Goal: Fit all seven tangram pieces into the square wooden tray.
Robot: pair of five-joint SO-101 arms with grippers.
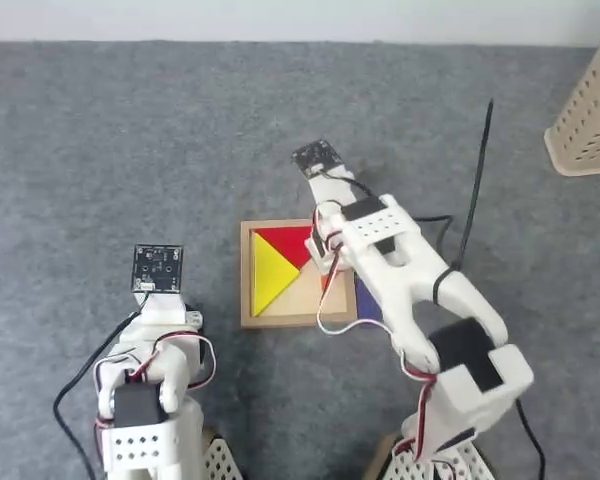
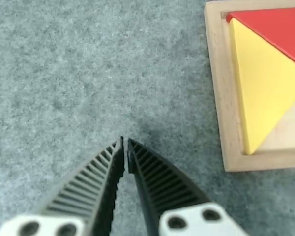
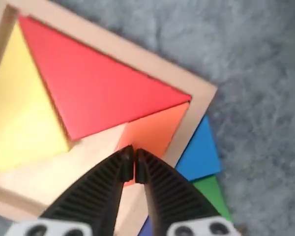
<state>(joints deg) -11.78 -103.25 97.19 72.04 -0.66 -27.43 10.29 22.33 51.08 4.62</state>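
The square wooden tray lies mid-table, holding a red triangle and a yellow triangle. In the right wrist view, my right gripper is shut, its tips down on an orange parallelogram that lies in the tray against the rim, below the red triangle. A blue piece and a green piece lie on the carpet just outside that rim. My left gripper is shut and holds nothing, over bare carpet beside the tray and the yellow triangle.
A beige slotted basket stands at the far right edge. A black cable runs up behind the right arm. Grey carpet covers the table, with open room to the left and behind the tray.
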